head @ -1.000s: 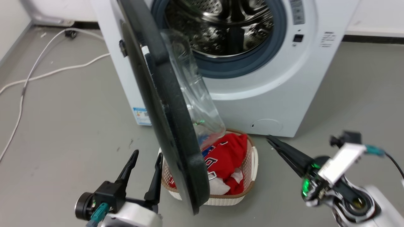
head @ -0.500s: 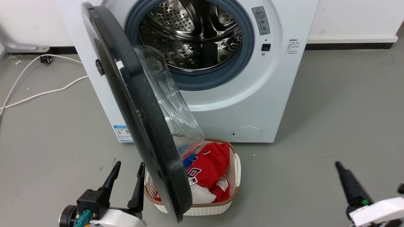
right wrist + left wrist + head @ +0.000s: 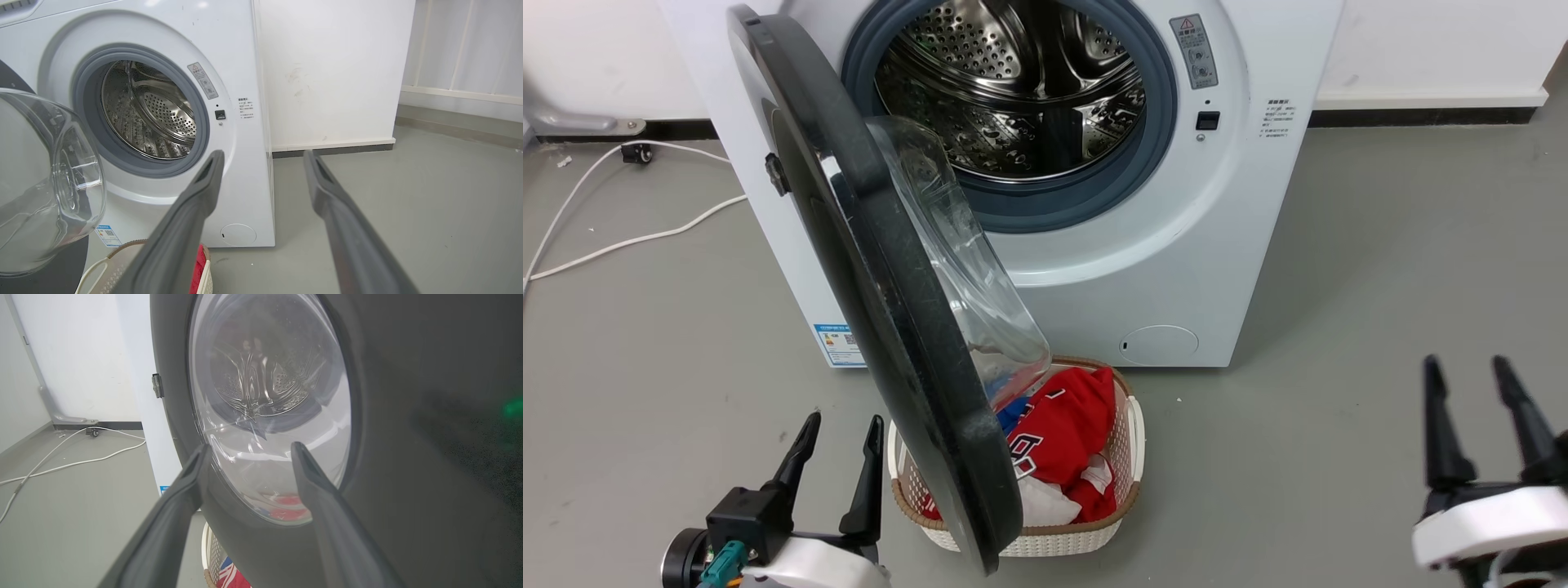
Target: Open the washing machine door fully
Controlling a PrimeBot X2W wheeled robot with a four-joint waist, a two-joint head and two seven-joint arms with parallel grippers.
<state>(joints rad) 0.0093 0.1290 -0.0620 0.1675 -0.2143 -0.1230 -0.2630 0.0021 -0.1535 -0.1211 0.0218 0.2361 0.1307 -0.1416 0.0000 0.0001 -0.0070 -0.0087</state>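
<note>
My left gripper sits nearest, low left, fingers apart and empty, pointing at the outer face of the door at its glass window. My right gripper, also spread and empty, stands well apart on the right. The door hangs part-open over a basket, hinged on the left of the machine behind.
</note>
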